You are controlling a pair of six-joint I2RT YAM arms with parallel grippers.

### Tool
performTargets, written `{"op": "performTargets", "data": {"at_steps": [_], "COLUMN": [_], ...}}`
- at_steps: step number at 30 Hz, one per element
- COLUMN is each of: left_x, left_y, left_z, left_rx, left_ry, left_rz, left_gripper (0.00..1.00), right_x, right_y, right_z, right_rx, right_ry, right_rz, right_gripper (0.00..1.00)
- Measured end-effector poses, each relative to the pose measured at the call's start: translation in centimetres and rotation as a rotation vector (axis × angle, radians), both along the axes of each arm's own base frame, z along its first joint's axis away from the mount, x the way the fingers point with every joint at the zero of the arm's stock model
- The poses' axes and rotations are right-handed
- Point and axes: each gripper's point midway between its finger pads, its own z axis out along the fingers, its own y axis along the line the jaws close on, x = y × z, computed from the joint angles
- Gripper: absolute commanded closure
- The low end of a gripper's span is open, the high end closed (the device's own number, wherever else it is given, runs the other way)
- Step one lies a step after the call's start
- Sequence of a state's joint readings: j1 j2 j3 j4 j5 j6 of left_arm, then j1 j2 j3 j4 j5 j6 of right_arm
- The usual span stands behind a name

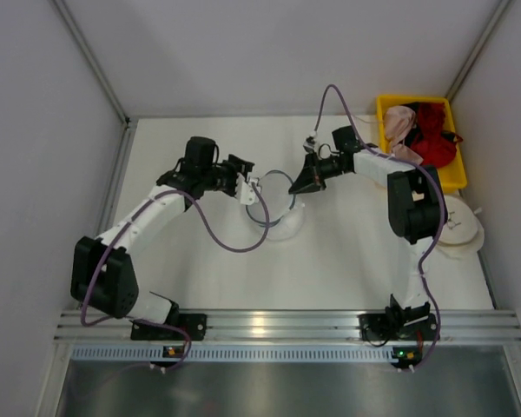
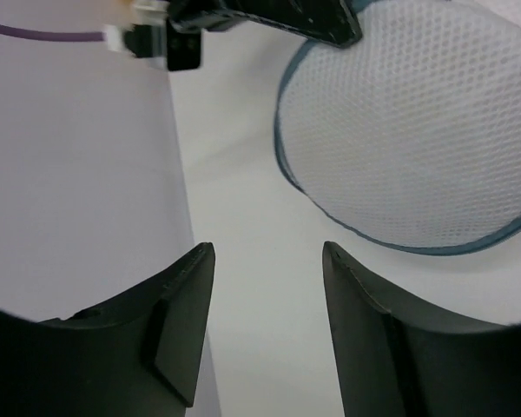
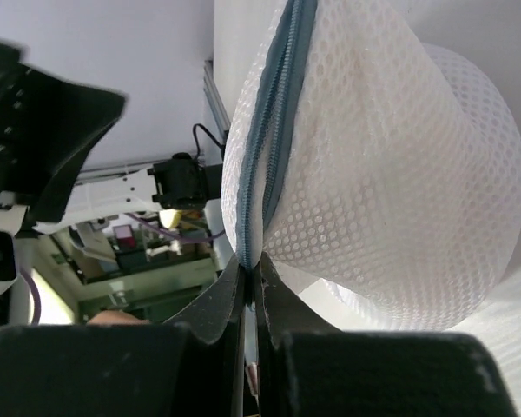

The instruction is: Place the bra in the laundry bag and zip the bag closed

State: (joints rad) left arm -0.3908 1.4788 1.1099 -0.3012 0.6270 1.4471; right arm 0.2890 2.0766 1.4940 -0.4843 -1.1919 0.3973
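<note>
The laundry bag (image 1: 276, 201), white mesh with a thin dark rim, stands on edge at the table's middle. My right gripper (image 1: 297, 184) is shut on its blue-grey zipper edge (image 3: 278, 104), with the jaws (image 3: 252, 261) pinched tight on the seam. The mesh (image 3: 373, 174) bulges out to the right of that seam. My left gripper (image 1: 253, 189) is open and empty (image 2: 267, 252), just left of the bag (image 2: 417, 130) and not touching it. A white mound (image 1: 286, 228) lies at the bag's foot; I cannot tell whether it is the bra. No bra shows plainly.
A yellow bin (image 1: 456, 178) at the back right holds a pink garment (image 1: 399, 126) and a red garment (image 1: 434, 139). An opaque cream round pouch (image 1: 460, 224) lies at the right edge beside the right arm. Grey walls close in the table on both sides.
</note>
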Motion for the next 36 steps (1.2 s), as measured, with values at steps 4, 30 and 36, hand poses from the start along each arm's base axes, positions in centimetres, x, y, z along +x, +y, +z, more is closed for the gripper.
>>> {"op": "performTargets", "data": {"at_steps": [4,30,36], "left_x": [-2.8,-11.5,-11.1], "left_y": [-0.6,-6.9,-6.5], "left_z": [4.4,-6.4,-7.5], "left_rx": [-0.064,0.294,0.330], "left_ry": [-0.079,-0.105,-0.101], "left_rz": [-0.044,-0.363,-0.351], "left_gripper": [0.41,0.52,0.52], "right_x": [-0.1,-0.3,-0.4], "right_y": [0.0,0.6,0.6], "right_z": [-0.1,0.3,0.5], "right_rx": [0.015,0.009,0.006], "right_ry": [0.062,0.230,0.259], "right_rz": [-0.023,-0.093,-0.109], "right_gripper": [1.00,1.00,1.00]}}
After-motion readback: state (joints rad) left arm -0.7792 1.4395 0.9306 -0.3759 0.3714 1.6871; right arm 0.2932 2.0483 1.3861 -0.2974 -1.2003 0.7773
